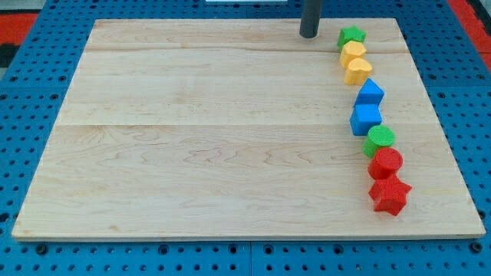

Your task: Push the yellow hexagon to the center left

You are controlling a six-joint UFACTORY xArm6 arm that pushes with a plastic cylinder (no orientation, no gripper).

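A pale wooden board (230, 130) lies on a blue pegboard table (23, 92). My tip (308, 34) stands at the board's 12 o'clock edge and touches no block; it is a plain rod, with no fingers to open or close. At its 3 o'clock, just beside, is a green star (351, 35). The yellow hexagon (353, 53) touches this star at the star's 6 o'clock. Below it follow a yellow heart (357, 71), two blue blocks (369, 93) (366, 118), a green cylinder (379, 139), a red cylinder (385, 162) and a red star (389, 195).
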